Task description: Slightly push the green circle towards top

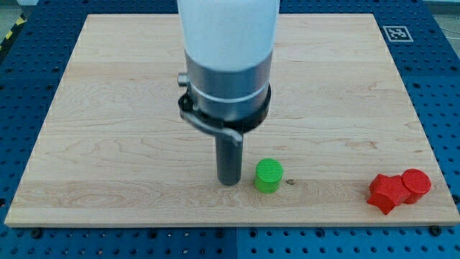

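My tip (229, 182) just left of green circle (269, 175), red blocks (399, 189) at wooden board's (108, 108) bottom right

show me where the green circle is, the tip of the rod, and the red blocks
green circle (269, 171): camera view, on its flat top face.
my tip (229, 183): camera view, rod's very end, just left of the green circle.
red blocks (399, 189): camera view, where the two touching blocks meet.
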### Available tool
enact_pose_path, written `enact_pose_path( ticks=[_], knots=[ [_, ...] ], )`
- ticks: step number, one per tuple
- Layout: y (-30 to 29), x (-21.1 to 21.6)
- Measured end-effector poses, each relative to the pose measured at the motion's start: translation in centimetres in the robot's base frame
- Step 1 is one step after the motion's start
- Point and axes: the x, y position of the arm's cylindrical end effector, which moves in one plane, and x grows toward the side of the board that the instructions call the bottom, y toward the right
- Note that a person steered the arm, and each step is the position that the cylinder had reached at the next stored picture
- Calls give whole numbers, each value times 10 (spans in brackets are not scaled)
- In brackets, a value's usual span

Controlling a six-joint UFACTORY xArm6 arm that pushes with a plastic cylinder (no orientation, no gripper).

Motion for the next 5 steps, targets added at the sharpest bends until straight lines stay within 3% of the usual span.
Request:
enact_pose_path(
  ticks=[3,5],
  knots=[
    [50,42],
    [60,26]
  ],
)
